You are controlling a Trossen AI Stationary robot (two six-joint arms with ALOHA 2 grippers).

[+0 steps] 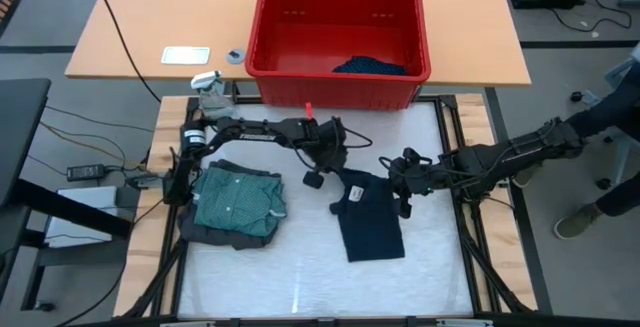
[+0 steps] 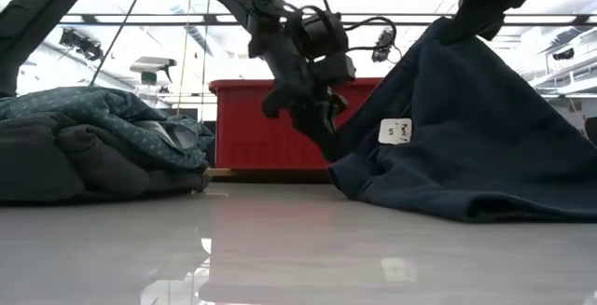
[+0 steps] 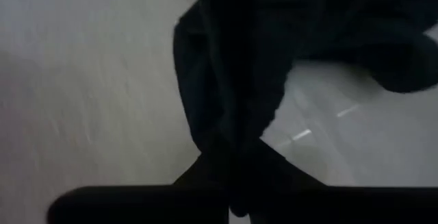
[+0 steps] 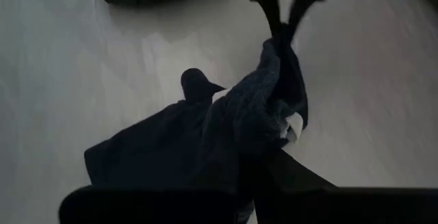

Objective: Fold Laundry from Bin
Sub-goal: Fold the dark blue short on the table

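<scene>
Navy garment point(image 1: 368, 217) lies mid-worktop point(image 1: 300, 287), long axis running from its raised far edge toward the near edge. Left hand point(image 1: 318, 172) is clamped on the far-left corner; right hand point(image 1: 400, 189) is clamped on the far-right corner. Folded teal shirt point(image 1: 240, 199) rests on a grey piece point(image 1: 205, 229), probably also folded, well left. Red bin point(image 1: 340, 42) stands beyond.

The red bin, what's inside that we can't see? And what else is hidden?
- Red bin: in the low view only its side shows; from above, just one dark piece lies inside.
- Navy shirt: the left wrist view is blurry, so the cloth's shape is lost.
- Folded stack: the green top covers most of the grey piece beneath.
- Shirt tag: too small to read.
</scene>
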